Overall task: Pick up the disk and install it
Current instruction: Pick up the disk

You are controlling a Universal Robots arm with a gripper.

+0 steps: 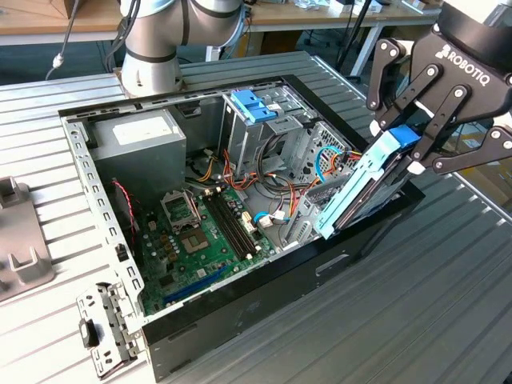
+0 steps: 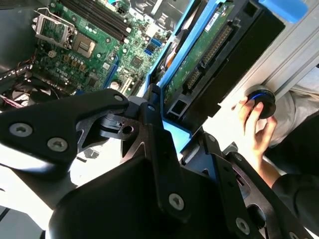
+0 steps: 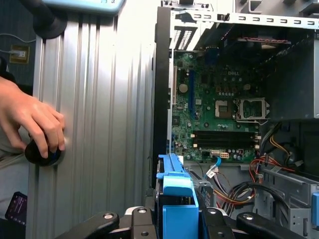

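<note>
The disk (image 1: 364, 188), a grey drive in a light-blue frame, hangs tilted over the open computer case (image 1: 76, 152) at the exterior view's right. Its lower end is still above the case at the side wall. My gripper (image 1: 405, 149) is shut on the disk's upper end. In the second wrist view the disk (image 2: 209, 45) shows its green circuit board, with the gripper (image 2: 169, 132) clamped on the blue frame. In the first wrist view the frame's blue end (image 3: 177, 194) sits between the gripper's (image 3: 177, 221) black fingers (image 3: 139, 219).
Inside the case lie a green motherboard (image 1: 200, 240), a grey power supply box (image 1: 140, 144), a drive cage with blue tabs (image 1: 252, 104) and loose cables (image 1: 276, 188). A person's hand (image 3: 35, 124) holds a black knob (image 2: 261, 99) beside the ribbed table.
</note>
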